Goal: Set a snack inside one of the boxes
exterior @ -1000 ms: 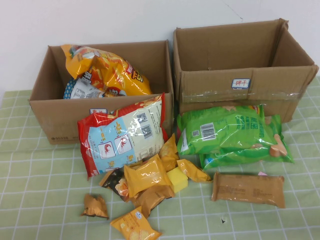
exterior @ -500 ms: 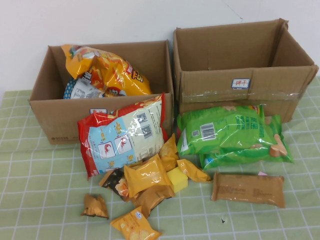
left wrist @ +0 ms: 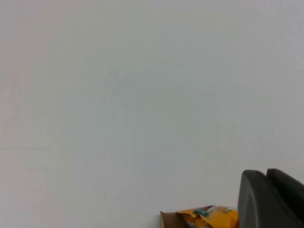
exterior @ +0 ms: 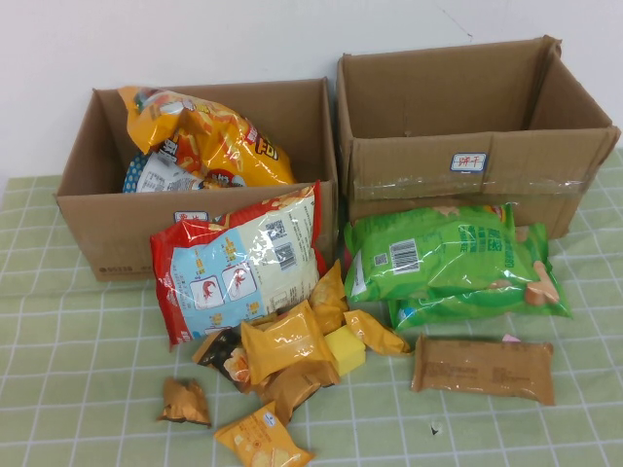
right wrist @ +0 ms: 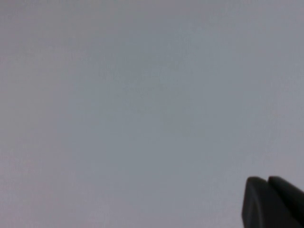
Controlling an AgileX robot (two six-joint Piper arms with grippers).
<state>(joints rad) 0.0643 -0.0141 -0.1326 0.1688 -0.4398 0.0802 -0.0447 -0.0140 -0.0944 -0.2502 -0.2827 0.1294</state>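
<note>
Two open cardboard boxes stand at the back of the table. The left box [exterior: 107, 233] holds an orange chip bag [exterior: 216, 138]. The right box [exterior: 467, 175] shows nothing inside. In front lie a red and white bag [exterior: 238, 265], green bags [exterior: 443, 258], a brown bar [exterior: 484, 368] and several small yellow and brown packets [exterior: 282, 341]. Neither arm shows in the high view. My left gripper [left wrist: 266, 173] is shut and empty, facing the wall, with the orange bag [left wrist: 209, 218] low beside it. My right gripper [right wrist: 267, 179] is shut and empty, facing the bare wall.
A green checked cloth [exterior: 58, 389] covers the table. A white wall [exterior: 243, 39] rises right behind the boxes. The snacks crowd the middle of the table, up against the box fronts.
</note>
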